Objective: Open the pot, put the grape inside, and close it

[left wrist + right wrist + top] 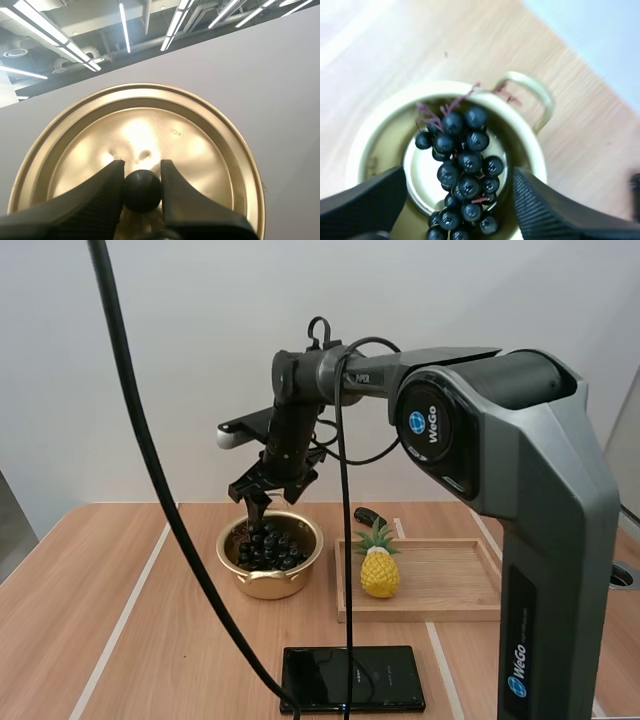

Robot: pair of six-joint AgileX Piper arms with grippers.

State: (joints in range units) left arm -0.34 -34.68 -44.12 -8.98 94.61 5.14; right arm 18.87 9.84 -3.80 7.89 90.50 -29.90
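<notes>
One pot [270, 558], one lid [195, 150], one bunch of grapes [268, 545] and two pincers. The gold pot stands open on the wooden worktop [120, 580], and the grapes lie inside it. One wooden tray [450, 578] sits just beside the pot at its 3 o'clock and carries one toy pineapple [380, 570], which stands upright with its leaves at 12. One flat black slab [350, 678] lies on the worktop at the pot's 5 o'clock.

The right pincer [265, 495] hangs just over the pot's open mouth, tips down. In the right wrist view its two fingers stand wide apart and grip nothing. The grapes [462, 170] lie on the pot's floor between them. The bunch's long axis runs along the gap between the fingers: the reddish stem end points to the rim beside the one handle [537, 97] seen there, and the berry end points to the pincer.

The left pincer [142, 175] is closed on the lid's one black knob [142, 192]. The lid's gold top faces that arm's camera, held up before a pale wall
</notes>
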